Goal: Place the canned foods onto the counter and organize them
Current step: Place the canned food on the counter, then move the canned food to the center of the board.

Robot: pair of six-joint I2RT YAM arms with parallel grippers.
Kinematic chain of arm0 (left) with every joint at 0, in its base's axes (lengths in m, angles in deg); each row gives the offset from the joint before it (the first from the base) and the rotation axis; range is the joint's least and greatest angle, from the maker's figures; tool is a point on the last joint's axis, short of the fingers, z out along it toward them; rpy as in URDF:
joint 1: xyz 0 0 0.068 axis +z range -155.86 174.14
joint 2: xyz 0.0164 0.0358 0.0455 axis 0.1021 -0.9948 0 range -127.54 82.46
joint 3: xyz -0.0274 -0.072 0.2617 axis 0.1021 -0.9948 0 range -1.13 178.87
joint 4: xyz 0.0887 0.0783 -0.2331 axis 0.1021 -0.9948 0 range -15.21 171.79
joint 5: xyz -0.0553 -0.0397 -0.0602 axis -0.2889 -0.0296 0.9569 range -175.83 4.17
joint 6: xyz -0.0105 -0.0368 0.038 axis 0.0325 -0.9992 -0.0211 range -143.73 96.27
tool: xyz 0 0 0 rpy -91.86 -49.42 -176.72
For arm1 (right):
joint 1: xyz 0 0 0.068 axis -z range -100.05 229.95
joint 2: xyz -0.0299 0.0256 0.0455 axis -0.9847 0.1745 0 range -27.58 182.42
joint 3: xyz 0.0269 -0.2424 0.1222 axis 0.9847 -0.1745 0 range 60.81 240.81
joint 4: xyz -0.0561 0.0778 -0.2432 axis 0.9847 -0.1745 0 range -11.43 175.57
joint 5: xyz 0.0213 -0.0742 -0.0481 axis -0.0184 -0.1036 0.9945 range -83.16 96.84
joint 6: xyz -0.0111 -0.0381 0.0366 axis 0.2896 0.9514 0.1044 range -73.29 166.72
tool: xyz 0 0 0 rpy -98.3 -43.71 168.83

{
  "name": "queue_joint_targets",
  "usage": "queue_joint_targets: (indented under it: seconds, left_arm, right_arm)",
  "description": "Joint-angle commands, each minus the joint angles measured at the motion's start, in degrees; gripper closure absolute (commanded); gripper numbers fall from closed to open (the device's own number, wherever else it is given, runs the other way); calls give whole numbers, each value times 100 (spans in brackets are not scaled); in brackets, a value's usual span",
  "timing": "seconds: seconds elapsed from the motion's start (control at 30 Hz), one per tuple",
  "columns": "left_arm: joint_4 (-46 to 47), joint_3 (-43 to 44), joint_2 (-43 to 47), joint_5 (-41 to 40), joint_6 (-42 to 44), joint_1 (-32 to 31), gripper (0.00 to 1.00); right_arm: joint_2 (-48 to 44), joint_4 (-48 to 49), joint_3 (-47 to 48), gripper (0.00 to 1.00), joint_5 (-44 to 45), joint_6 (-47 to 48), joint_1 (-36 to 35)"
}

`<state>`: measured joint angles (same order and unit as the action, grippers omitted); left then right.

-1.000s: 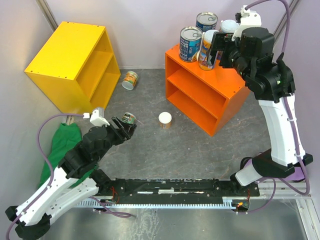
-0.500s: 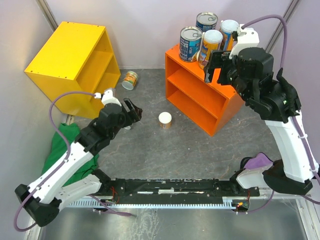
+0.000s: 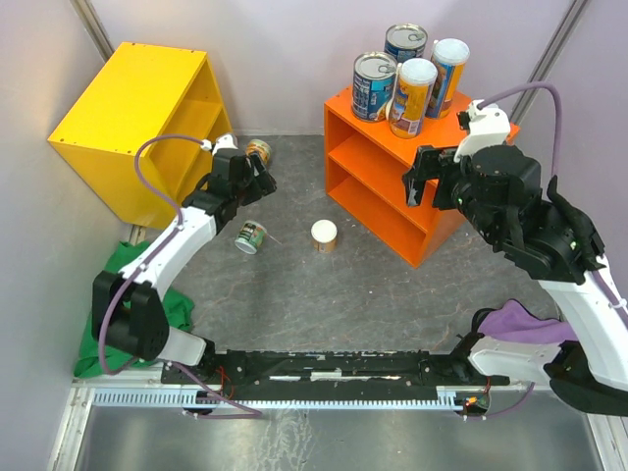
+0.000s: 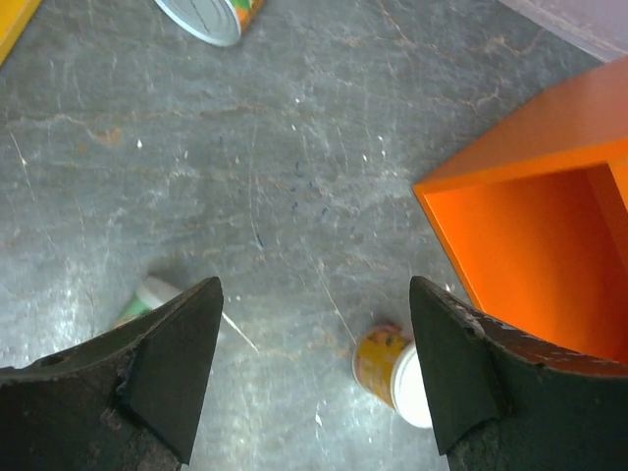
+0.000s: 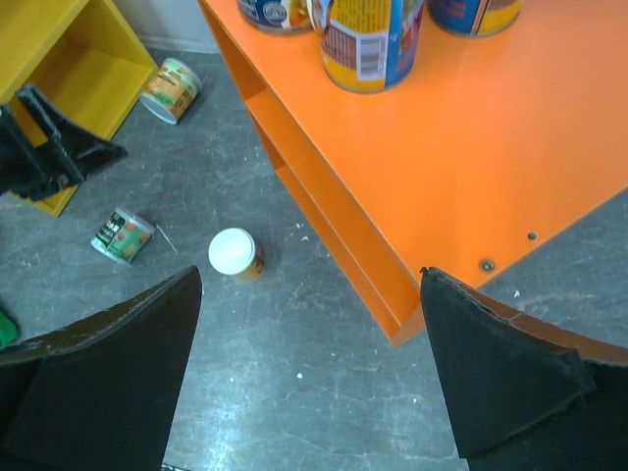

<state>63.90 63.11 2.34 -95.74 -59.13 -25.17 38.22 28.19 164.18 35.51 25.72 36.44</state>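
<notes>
My left hand (image 3: 255, 181) is spread, empty, left of the counter (image 3: 446, 221); a tipped can (image 3: 257, 154) lies near it. My right hand (image 3: 421, 183) is spread, empty, above the counter's front edge.

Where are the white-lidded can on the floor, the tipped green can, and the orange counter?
white-lidded can (image 3: 324, 232): top external view, on its lid.
tipped green can (image 3: 252, 235): top external view, on its side label.
orange counter (image 5: 496, 128): right wrist view, on its bare flat top.

can at top edge (image 4: 208, 16): cropped | green-labelled can (image 4: 150, 294): half hidden
</notes>
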Motion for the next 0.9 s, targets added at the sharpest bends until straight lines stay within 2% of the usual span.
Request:
queue_joint_targets:
  seconds: [0.0,0.13,0.33,0.63,0.87]
  left_arm:
    - [863,466,-560,-213,498,225,17]
    - [1302,785,-1242,-465,710,401,17]
    - [1920,1312,-2235,-603,1547,543,18]
    - [3366,1546,-3206,-57,2371,757,18]
    - [3507,2088,-3803,64,2899,856,18]
  right_arm:
    - [-288,255,-379,0,-36,-154,-78]
    - [-663,505,-888,1,-278,-173,-97]
    - [-1000,811,-1439,1,-756,-146,-105]
    - [-1372,1097,-2154,1,-977,-12,-105]
    - [-1475,1214,-2499,1,-994,-50,-105]
